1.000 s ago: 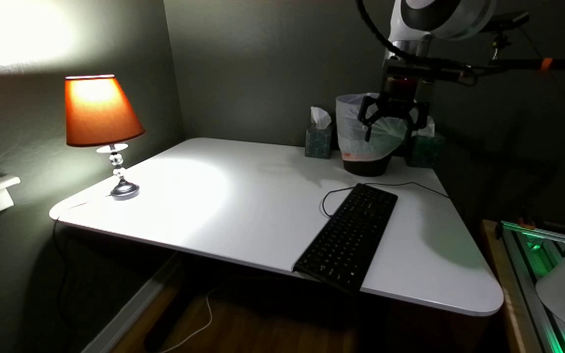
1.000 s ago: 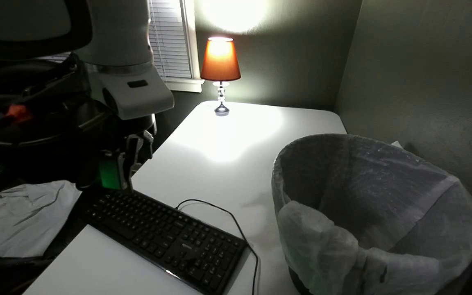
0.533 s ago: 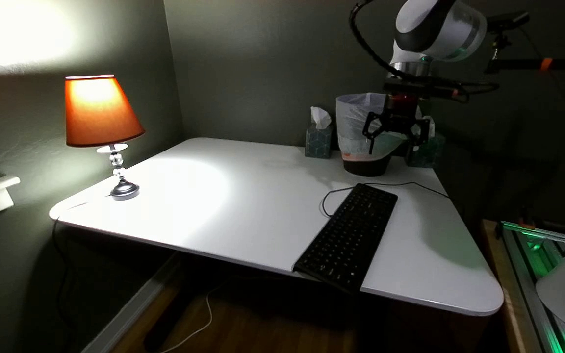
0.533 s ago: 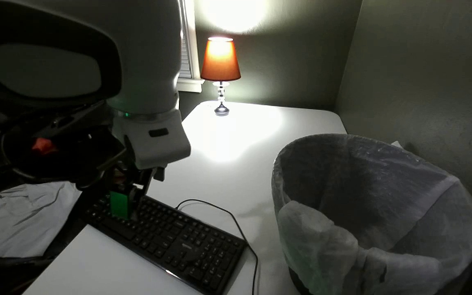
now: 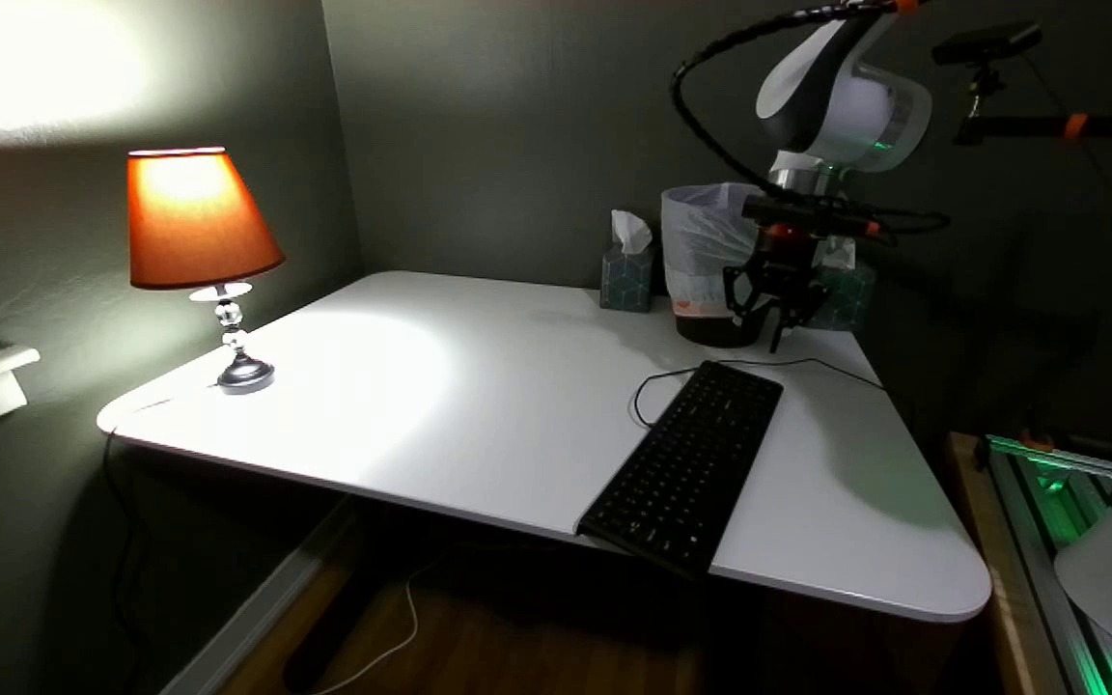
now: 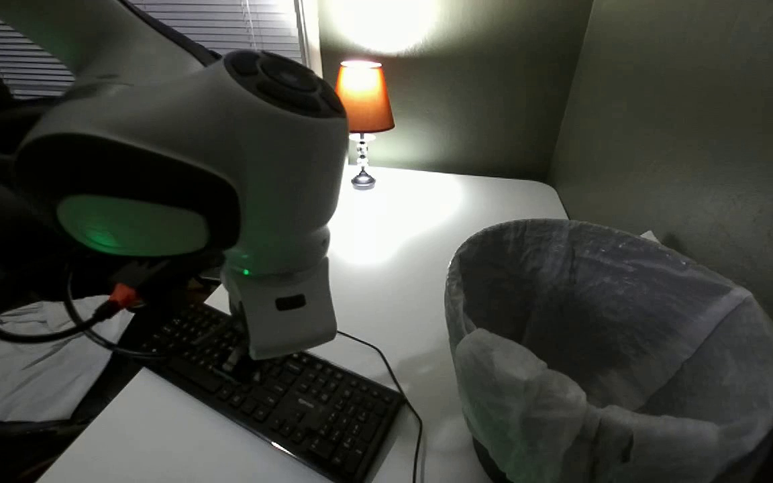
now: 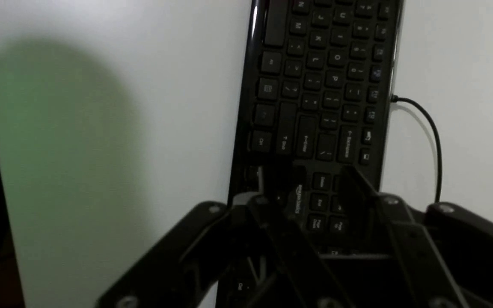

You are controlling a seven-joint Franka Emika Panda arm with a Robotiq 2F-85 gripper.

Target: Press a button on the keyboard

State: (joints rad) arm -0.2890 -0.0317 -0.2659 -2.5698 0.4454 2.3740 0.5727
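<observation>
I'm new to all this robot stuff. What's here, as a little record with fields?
Main object: long, flat, black rectangular keyboard
Position: one end past the edge of the white tabletop
Robot part: black two-fingered gripper, open, above the keyboard, not touching
Light: glowing, orange-shaded table lamp
Also there: round bin lined with translucent plastic

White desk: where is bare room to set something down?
Free: mainly between the lamp and the keyboard with its cable; also between the keyboard's other long side and the desk edge. Crowded: around the bin and tissue boxes, and under the claw.
</observation>
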